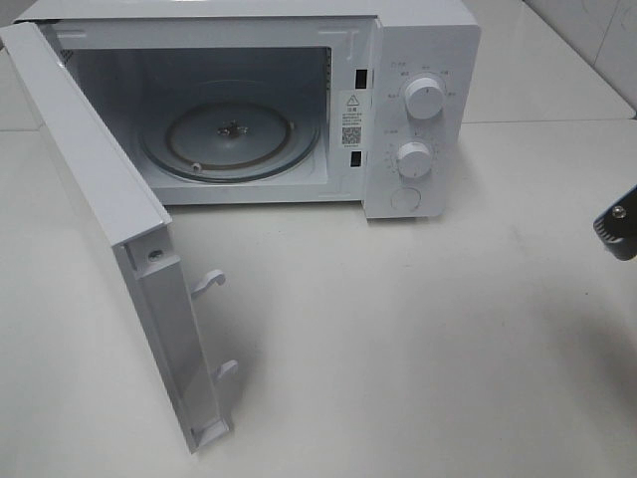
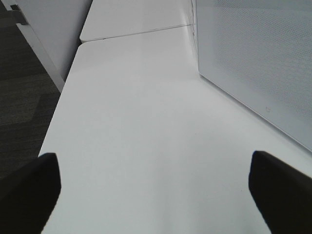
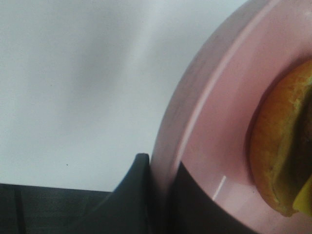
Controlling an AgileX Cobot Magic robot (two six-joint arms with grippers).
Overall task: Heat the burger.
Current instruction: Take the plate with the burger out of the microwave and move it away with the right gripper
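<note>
The table [image 1: 418, 339] fills the lower and right parts of the high view; nothing stands on its visible surface apart from the oven.

The microwave [image 1: 423, 40] occupies the upper half of that frame. Its door [image 1: 95, 189] is swung fully out toward the lower left, and the cavity faces the camera. The glass turntable [image 1: 231, 139] inside is bare. Two knobs sit on the panel at upper right.

The plate [image 3: 195, 126], pink, fills the right side of the right wrist frame. It does not appear in the high view, so it lies beyond that frame's right edge.

The burger [image 3: 285, 151] rests on the plate, at the right edge of the right wrist frame; only part of the bun, a dark layer and a yellow piece show.

The right gripper [image 3: 158, 195] has its fingers [image 3: 134, 190] closed on the plate's rim, one finger outside the rim and one inside. In the high view only a part of that arm shows at the right edge, mid-height.

The left gripper [image 2: 156, 190] has its jaws wide apart and holds nothing. It hangs over bare table, with the door's outer face at the upper right of its frame.

Judgement: the right arm is the nearer and already has the load. The cavity lies to the upper left of that arm in the high view, so the carry runs leftward and in through the front opening. The door stands on the far side of that opening from the arm and should not obstruct the path.
</note>
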